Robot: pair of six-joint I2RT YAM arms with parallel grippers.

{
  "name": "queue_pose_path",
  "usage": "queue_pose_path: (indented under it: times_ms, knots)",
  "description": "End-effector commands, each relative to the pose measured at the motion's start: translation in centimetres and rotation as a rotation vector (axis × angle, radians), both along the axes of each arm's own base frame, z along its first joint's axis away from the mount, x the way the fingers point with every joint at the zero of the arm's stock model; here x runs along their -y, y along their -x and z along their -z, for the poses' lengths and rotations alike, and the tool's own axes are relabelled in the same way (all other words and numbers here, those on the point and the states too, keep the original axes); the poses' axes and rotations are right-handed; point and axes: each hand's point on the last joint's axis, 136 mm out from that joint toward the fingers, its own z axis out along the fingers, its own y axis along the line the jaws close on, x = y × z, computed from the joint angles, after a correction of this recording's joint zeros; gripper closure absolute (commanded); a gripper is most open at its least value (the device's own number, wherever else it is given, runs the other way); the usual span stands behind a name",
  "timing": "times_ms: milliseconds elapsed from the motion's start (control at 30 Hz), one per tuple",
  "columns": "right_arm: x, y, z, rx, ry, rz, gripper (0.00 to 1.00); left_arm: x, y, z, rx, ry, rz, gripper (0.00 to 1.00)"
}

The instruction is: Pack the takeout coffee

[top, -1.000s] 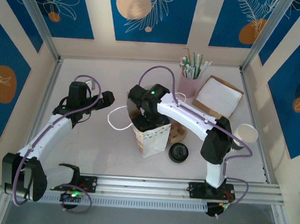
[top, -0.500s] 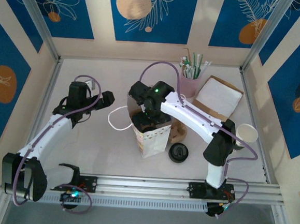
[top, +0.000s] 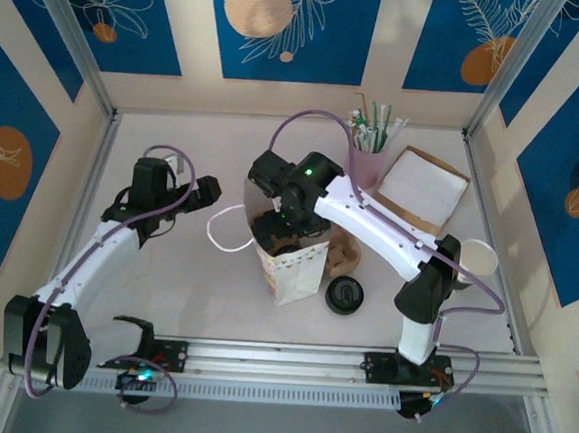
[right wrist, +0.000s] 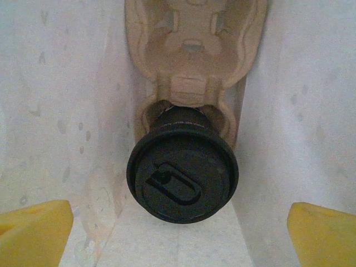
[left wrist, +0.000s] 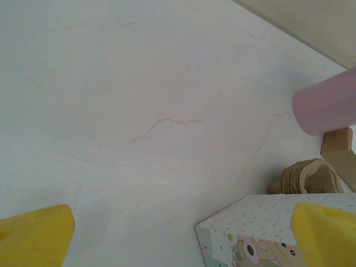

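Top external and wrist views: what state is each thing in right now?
Bag: upright, open, right arm reaching in.
Carrier: inside the bag, one slot filled.
Lidded cup: lid on, seated in the carrier.
Loose lid: flat on the table, on no cup.
White cup: upright, no lid.
Pink cup: upright, holding straws.
Right gripper: open, empty.
Left gripper: open, empty.
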Motion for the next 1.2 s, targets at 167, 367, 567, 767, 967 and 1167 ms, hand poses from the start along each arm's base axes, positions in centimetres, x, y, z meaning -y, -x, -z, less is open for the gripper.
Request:
queue_pose_path:
  times_ms: [167, 367, 567, 767, 967, 1167]
  knots:
    - [0.6, 0.8, -3.2, 0.044, -0.049, 0.012, 0.01, 0.3, -0.3, -1.4, 0.032, 0.001, 0.019, 0.00]
    - [0.7, 1.1, -4.4, 0.066, -0.080, 0.012, 0.01, 0.3, -0.1, -1.6, 0.037, 0.002, 0.019, 0.00]
    - [0.7, 1.4, -5.7, 0.084, -0.127, 0.011, 0.01, 0.2, 0.1, -2.1, 0.046, 0.002, 0.018, 0.00]
    - [0.7, 1.9, -7.4, 0.107, -0.203, 0.008, 0.01, 0.2, 0.4, -2.6, 0.053, 0.005, 0.017, 0.00]
    - [1.0, 2.3, -8.9, 0.136, -0.268, 0.011, 0.01, 0.0, 1.1, -4.0, 0.076, 0.012, 0.016, 0.00]
    - [1.0, 2.7, -10.7, 0.166, -0.342, 0.010, 0.01, -0.2, 1.9, -5.7, 0.107, 0.009, 0.015, 0.00]
